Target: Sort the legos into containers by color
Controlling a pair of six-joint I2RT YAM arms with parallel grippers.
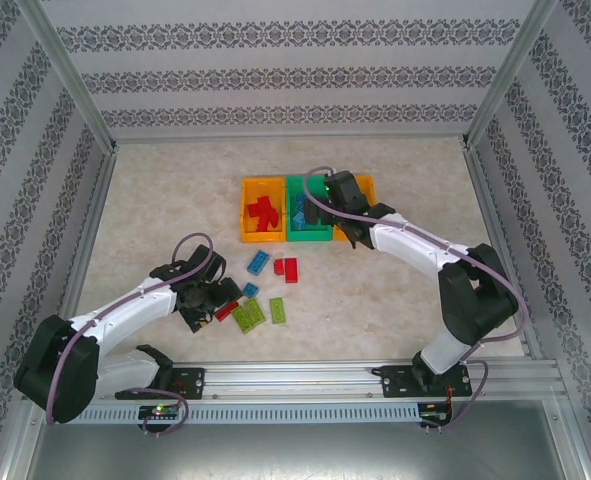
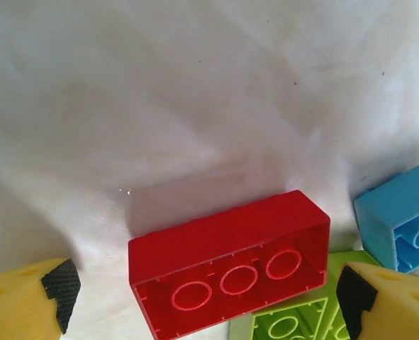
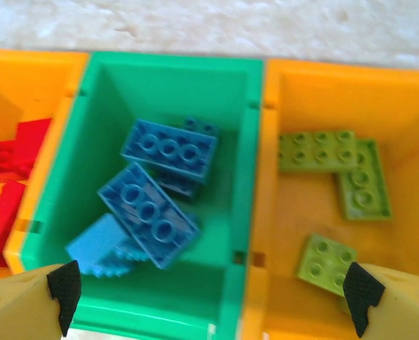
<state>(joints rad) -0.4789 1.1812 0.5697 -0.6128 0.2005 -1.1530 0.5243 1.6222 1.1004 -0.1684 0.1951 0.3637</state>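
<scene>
**Left arm.** The left gripper [image 2: 208, 301] has its fingers spread wide and clamps nothing. In the wrist view a red brick [image 2: 230, 255] lies on the table [image 2: 195, 92] between the two pads [image 2: 60, 290]. Its hollow underside faces the camera, with three rings showing.
- There is a clear gap between the brick and the left-hand pad.
- The right-hand pad sits just beside the brick's end; I cannot tell whether it touches.
- A lime brick [image 2: 294, 322] lies against the red one's near edge, partly under it.
- A light blue brick [image 2: 400, 216] lies just to its right.

In the top view this gripper is low over the loose pile at the near left of the table.

**Right arm.** The right gripper [image 3: 213, 294] is released, its fingers wide apart with nothing between them. It hangs above the row of three bins at the middle of the table. In the wrist view its fingertips span the green bin [image 3: 244, 142] and the near corner of the right orange bin [image 3: 322, 78].

**Bin contents, right wrist view.**
- The green bin holds blue bricks [image 3: 149, 212], at least three, lying loosely across one another.
- The right orange bin holds lime bricks [image 3: 326, 262]: one small square piece near the front and two forming an L farther back.
- The left orange bin [image 3: 53, 64] holds red bricks [image 3: 14, 152].

**Loose on the table, top view.** A loose blue brick [image 1: 258, 263] and a long red brick [image 1: 291, 270] lie between the pile and the bins, apart from both grippers.
</scene>
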